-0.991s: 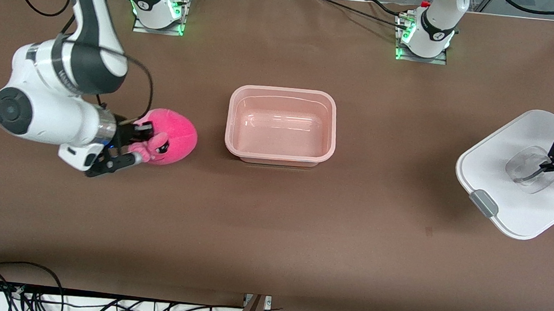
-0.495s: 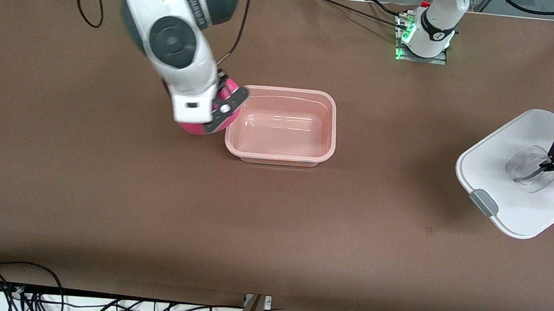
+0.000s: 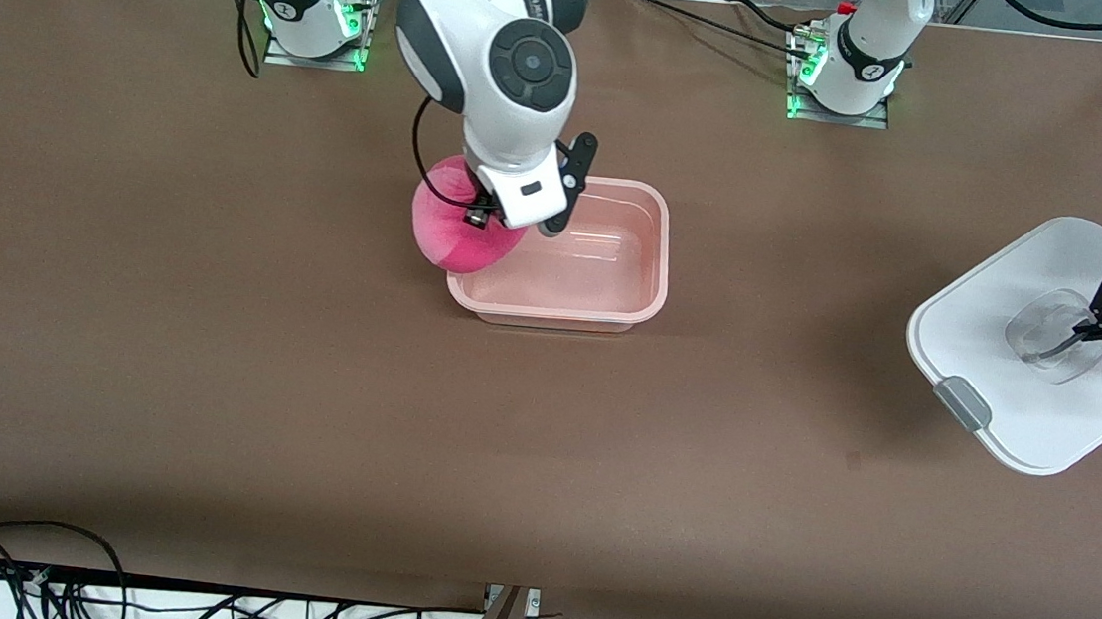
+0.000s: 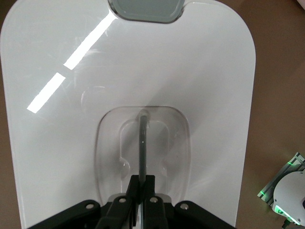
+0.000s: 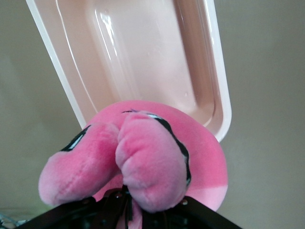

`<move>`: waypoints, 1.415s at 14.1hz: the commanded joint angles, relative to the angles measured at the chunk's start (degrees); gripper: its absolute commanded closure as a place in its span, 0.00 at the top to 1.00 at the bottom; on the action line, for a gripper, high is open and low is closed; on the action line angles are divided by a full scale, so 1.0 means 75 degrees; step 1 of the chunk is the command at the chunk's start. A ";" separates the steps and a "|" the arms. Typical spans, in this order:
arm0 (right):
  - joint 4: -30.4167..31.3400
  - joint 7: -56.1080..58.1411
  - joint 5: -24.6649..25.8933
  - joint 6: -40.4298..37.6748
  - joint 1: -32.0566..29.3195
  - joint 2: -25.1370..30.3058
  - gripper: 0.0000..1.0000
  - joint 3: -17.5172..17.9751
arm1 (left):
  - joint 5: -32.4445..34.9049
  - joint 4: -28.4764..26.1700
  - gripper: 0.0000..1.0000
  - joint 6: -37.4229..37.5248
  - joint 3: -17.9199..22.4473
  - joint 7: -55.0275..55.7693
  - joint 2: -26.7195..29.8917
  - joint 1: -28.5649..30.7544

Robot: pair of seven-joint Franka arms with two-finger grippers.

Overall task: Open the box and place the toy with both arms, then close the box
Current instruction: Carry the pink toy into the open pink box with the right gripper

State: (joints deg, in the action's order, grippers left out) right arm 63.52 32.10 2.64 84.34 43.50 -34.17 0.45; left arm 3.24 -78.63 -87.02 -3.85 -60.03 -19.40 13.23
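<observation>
Mid-frame on the table (image 3: 209,339), the box (image 3: 650,258) lies open, but the toy (image 3: 454,226), pinched by the right end effector (image 3: 519,219), overhangs its rim and could spill outside if released; the left end effector (image 4: 141,191) grips the lid (image 3: 999,319) at the frame's right edge

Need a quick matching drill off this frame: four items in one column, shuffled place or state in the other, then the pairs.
Items
1. bright pink round plush toy
2. translucent pinkish plastic tub
3. white plastic lid with grey clips
4. left end effector

States
A. held in the air toward the left arm's end of the table
B. shut on the lid's clear handle
C. open, nothing inside
D. gripped by the right end effector, over the tub's rim

Pairs: 1-D, 2-C, 3-A, 4-B
</observation>
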 commanded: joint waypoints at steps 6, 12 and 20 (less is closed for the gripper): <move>-0.1029 0.0231 0.0268 0.0131 0.0340 -0.0834 0.00 -0.0025 | -0.0092 -0.0004 0.00 0.0084 -0.0037 -0.0176 0.0055 0.0053; -0.1005 -0.0026 0.0877 0.0531 0.0704 -0.1548 0.00 -0.0048 | -0.0092 -0.0004 0.00 0.0095 -0.0037 -0.0176 0.0055 0.0064; -0.0970 -0.1174 0.0984 0.1678 0.0797 -0.2054 1.00 -0.0002 | -0.0092 -0.0015 0.00 0.0095 -0.0037 -0.0187 0.0055 0.0064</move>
State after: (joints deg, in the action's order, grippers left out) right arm 58.34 26.06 9.26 95.90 48.83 -49.05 0.47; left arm 3.24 -78.71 -86.96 -3.85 -60.03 -19.40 13.23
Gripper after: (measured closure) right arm 0.744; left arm 0.930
